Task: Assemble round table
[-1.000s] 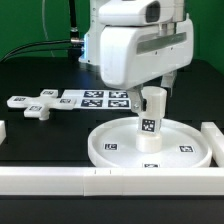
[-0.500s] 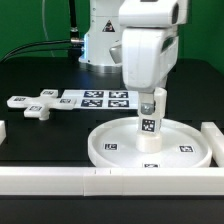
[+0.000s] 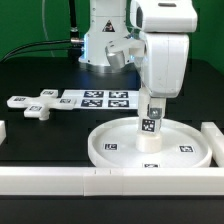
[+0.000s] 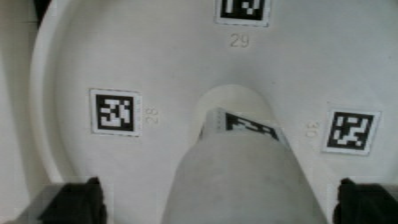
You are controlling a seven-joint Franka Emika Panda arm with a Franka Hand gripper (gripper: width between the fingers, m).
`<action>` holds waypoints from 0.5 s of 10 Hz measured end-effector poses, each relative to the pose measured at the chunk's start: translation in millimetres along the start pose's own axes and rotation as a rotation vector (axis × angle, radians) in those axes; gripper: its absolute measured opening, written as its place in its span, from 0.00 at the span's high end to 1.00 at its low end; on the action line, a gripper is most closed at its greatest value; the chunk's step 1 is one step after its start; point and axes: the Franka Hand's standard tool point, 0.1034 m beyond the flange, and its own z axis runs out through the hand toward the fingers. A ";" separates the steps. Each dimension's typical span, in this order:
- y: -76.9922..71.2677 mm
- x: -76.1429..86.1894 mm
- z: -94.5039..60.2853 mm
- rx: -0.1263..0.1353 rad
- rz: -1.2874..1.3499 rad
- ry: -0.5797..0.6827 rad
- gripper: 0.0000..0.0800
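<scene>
Exterior view: I am the arm's gripper (image 3: 153, 102), hanging straight down over the middle of the large round disc (image 3: 97, 143), which lies flat on the black table near the front. The short cylindrical leg (image 3: 149, 128) stands upright on the disc's central hub, its tag facing the camera. My fingers reach down around the top of the leg. The small cross-shaped foot (image 3: 38, 108) lies loose on the table, well apart on the exterior view's left, just beside the end of the marker board (image 3: 95, 98). A long white bar (image 3: 50, 180) runs along the front edge.

I judge the step in hand to be fixing the leg into the hub. The foot is not yet fitted. If the leg needs more seating, the next move calls for closing squarely on it and turning without tipping it. If it is firm, I must lift clear and fetch the foot.

Wrist view: I look down the leg (image 4: 240, 150) onto the disc (image 4: 107, 40). My gripper (image 4: 217, 202) is spread wide. Each dark fingertip (image 4: 71, 203) stands clear of the leg, with a gap on both sides. I hold nothing.
</scene>
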 end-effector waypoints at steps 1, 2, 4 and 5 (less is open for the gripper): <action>0.2 0.5 -0.1 0.000 -0.005 -0.001 0.19; 0.5 0.9 -0.4 -0.001 -0.021 -0.008 0.34; -4.5 5.6 1.9 0.023 0.007 -0.008 0.48; -4.7 5.5 1.8 0.026 0.006 -0.008 0.48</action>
